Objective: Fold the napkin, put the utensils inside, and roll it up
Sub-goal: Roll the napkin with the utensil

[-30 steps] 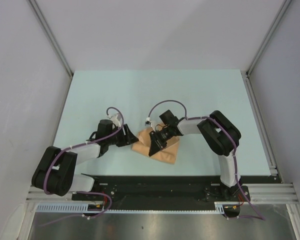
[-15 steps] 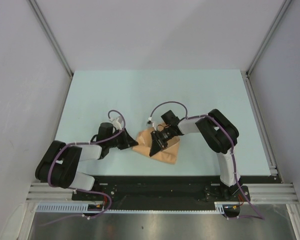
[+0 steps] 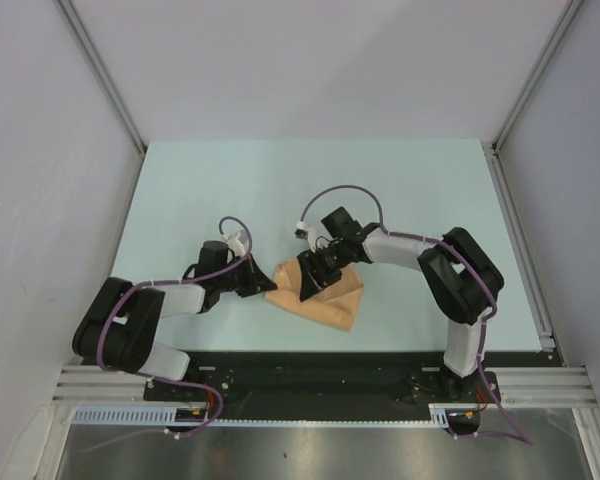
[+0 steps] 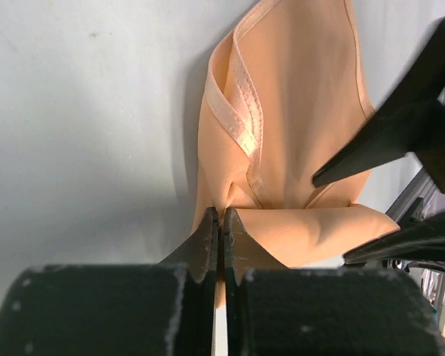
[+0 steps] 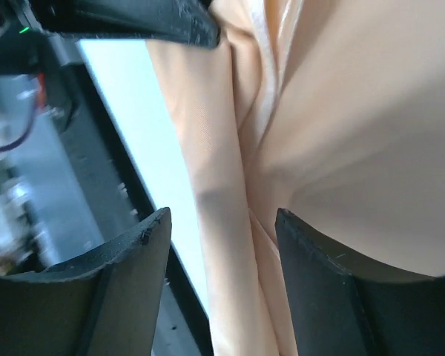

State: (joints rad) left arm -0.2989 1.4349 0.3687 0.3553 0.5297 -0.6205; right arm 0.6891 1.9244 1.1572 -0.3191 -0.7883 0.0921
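Observation:
The peach-orange napkin [image 3: 332, 300] lies bunched and partly folded on the table near the front edge. My left gripper [image 3: 265, 286] is at its left corner, shut on a pinch of the cloth [image 4: 230, 196]. My right gripper [image 3: 313, 284] hangs over the napkin's middle with its jaws open. A raised fold of napkin [image 5: 222, 185] runs between its fingers [image 5: 137, 248] without being squeezed. The right gripper's dark fingers [image 4: 386, 133] also show at the right of the left wrist view. The utensils are out of view.
The pale green table [image 3: 310, 190] stretches behind and to both sides of the napkin. A black mounting rail [image 3: 310, 375] runs along the front edge just below the cloth. Grey walls [image 3: 40, 150] close in the table.
My left gripper has closed onto the napkin's left corner. My right gripper has opened, letting go of the cloth, and its forearm has swung outward to the right.

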